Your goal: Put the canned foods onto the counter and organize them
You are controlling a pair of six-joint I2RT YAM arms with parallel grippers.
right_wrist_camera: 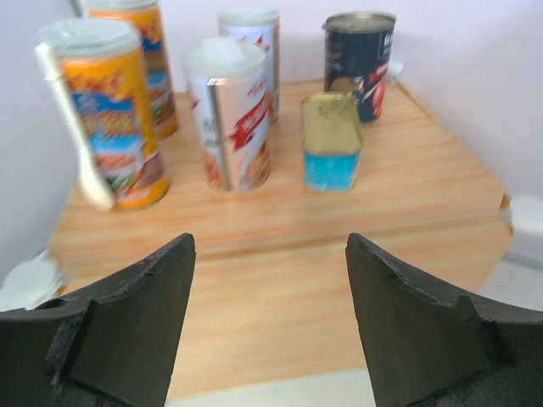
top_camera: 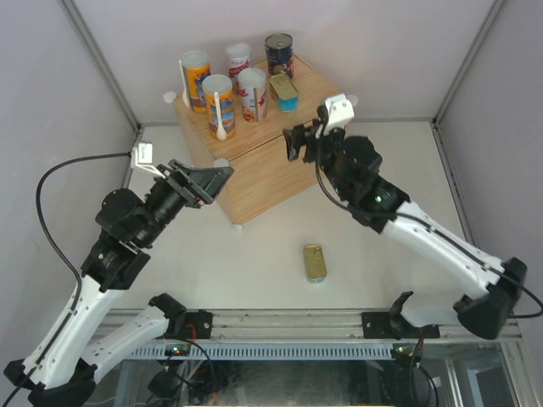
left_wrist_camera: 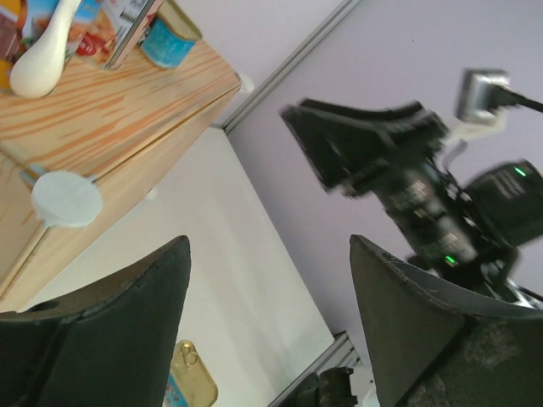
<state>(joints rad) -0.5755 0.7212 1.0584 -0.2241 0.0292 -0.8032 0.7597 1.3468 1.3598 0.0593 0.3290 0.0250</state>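
White tabletop [top_camera: 254,263], matte, faint shadows on it. Pale lilac-grey walls on 3 sides: back wall [top_camera: 382,51], L wall [top_camera: 51,85], R wall [top_camera: 509,93]. Grey metal strips run up both rear corners: L strip [top_camera: 100,64] & R strip [top_camera: 465,64]. Silver aluminium rail [top_camera: 288,320] along near edge of tabletop. Ribbed grey strip [top_camera: 280,350] just below it. Under that, dark panels, contents too dim to tell.
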